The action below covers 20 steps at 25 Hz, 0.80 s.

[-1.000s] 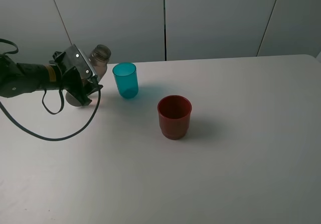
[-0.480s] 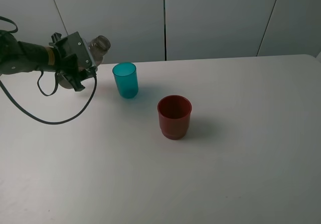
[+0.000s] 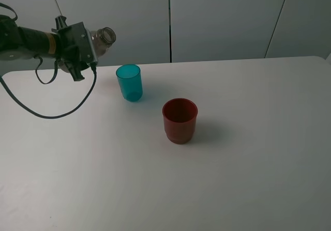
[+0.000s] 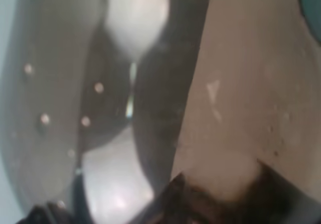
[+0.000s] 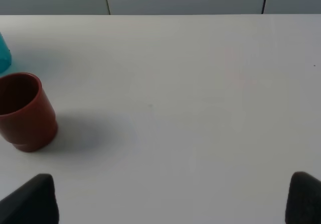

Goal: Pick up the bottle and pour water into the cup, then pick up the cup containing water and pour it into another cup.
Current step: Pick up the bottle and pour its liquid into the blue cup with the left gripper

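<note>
My left gripper (image 3: 83, 45) is shut on the smoky grey-brown bottle (image 3: 103, 38). It holds the bottle in the air, tilted, with the open neck pointing right, up and to the left of the teal cup (image 3: 129, 82). The bottle's see-through wall (image 4: 60, 108) fills the left wrist view. The teal cup stands upright on the table. The dark red cup (image 3: 180, 119) stands to its front right, and it also shows in the right wrist view (image 5: 22, 111). My right gripper (image 5: 170, 201) is open over bare table, with nothing between its fingertips (image 5: 30, 201).
A white table (image 3: 232, 163) carries both cups. Grey wall panels (image 3: 222, 18) rise behind its far edge. A black cable (image 3: 49, 114) loops down from the left arm onto the table. A sliver of the teal cup (image 5: 4, 53) shows in the right wrist view.
The left gripper has lifted the bottle off the table, up and slightly back, over the last second. Both cups stay where they were.
</note>
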Each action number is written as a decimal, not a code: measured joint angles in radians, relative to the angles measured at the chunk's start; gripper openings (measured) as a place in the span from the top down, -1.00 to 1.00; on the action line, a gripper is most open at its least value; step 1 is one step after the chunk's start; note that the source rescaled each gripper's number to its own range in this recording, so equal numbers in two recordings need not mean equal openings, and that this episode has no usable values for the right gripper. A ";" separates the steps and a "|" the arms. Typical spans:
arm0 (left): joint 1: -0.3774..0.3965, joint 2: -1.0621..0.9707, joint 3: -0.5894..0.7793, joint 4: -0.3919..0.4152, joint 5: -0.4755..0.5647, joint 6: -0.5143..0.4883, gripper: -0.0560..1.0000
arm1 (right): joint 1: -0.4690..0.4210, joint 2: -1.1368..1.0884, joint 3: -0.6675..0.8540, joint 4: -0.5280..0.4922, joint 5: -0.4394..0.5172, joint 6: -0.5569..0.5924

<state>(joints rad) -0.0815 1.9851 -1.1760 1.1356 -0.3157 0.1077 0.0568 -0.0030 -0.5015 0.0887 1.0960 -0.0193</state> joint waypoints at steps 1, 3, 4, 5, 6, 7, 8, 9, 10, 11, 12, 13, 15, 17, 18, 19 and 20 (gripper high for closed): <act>0.000 0.006 -0.005 0.007 0.000 0.000 0.87 | 0.000 0.000 0.000 0.000 0.000 0.000; 0.000 0.017 -0.011 0.033 0.006 -0.001 0.87 | 0.000 0.000 0.000 0.000 0.000 0.000; 0.000 0.026 -0.011 0.042 0.011 -0.001 0.87 | 0.000 0.000 0.000 0.000 0.000 0.000; 0.000 0.028 -0.011 0.047 0.017 -0.001 0.87 | 0.000 0.000 0.000 0.000 0.000 0.000; 0.000 0.034 -0.011 0.053 0.018 -0.001 0.87 | 0.000 0.000 0.000 0.000 0.000 0.000; 0.000 0.034 -0.011 0.055 0.021 0.001 0.87 | 0.000 0.000 0.000 0.000 0.000 0.000; 0.000 0.036 -0.011 0.063 0.021 0.016 0.87 | 0.000 0.000 0.000 0.000 0.000 0.000; 0.000 0.036 -0.013 0.063 0.023 0.032 0.87 | 0.000 0.000 0.000 0.000 0.000 0.000; 0.000 0.036 -0.013 0.065 0.025 0.045 0.87 | 0.000 0.000 0.000 0.000 0.000 0.000; 0.000 0.036 -0.014 0.067 0.025 0.054 0.87 | 0.000 0.000 0.000 0.000 0.000 0.000; 0.000 0.036 -0.015 0.067 0.027 0.063 0.87 | 0.000 0.000 0.000 0.000 0.000 0.000; 0.000 0.036 -0.015 0.067 0.032 0.070 0.87 | 0.000 0.000 0.000 0.000 0.000 0.000; 0.000 0.036 -0.017 0.069 0.039 0.088 0.87 | 0.000 0.000 0.000 0.000 0.000 0.000; 0.000 0.038 -0.021 0.069 0.048 0.122 0.87 | 0.000 0.000 0.000 0.000 0.000 0.000; 0.000 0.040 -0.021 0.069 0.056 0.135 0.87 | 0.000 0.000 0.000 0.000 0.000 0.000; 0.000 0.042 -0.021 0.069 0.062 0.151 0.87 | 0.000 0.000 0.000 0.000 0.000 0.000; 0.000 0.042 -0.021 0.069 0.065 0.161 0.87 | 0.000 0.000 0.000 0.000 0.000 0.000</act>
<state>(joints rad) -0.0811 2.0271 -1.1968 1.2049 -0.2508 0.2689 0.0568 -0.0030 -0.5015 0.0887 1.0960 -0.0193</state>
